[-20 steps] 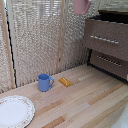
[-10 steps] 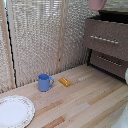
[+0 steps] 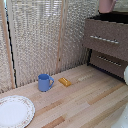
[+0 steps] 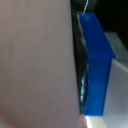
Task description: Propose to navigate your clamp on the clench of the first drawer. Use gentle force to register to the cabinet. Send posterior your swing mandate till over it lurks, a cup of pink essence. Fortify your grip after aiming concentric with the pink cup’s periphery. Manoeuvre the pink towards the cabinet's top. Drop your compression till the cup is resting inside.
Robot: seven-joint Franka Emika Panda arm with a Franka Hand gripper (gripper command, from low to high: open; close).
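While pressed flat against a broad pink surface in the wrist view, one dark-blue finger (image 4: 96,65) of the clamp, clamped on the pink cup (image 3: 106,5). Only that one finger in sight; the other hidden behind the pink wall filling most of the close picture. Outward, in the exterior view, the cup hanging at the upper edge, above the open first drawer (image 3: 107,38) of the cabinet (image 3: 111,62), cup bottom just over the dark opening and not resting inside. Across that pulled-out front, the clench (image 3: 104,39), a thin silver bar; beneath it a lower drawer (image 3: 109,64), closed. Farther off on the wooden table (image 3: 85,102): a small orange block (image 3: 65,81), a blue mug (image 3: 44,82) beside it, and a patterned white plate (image 3: 14,111) toward the exterior view's left.
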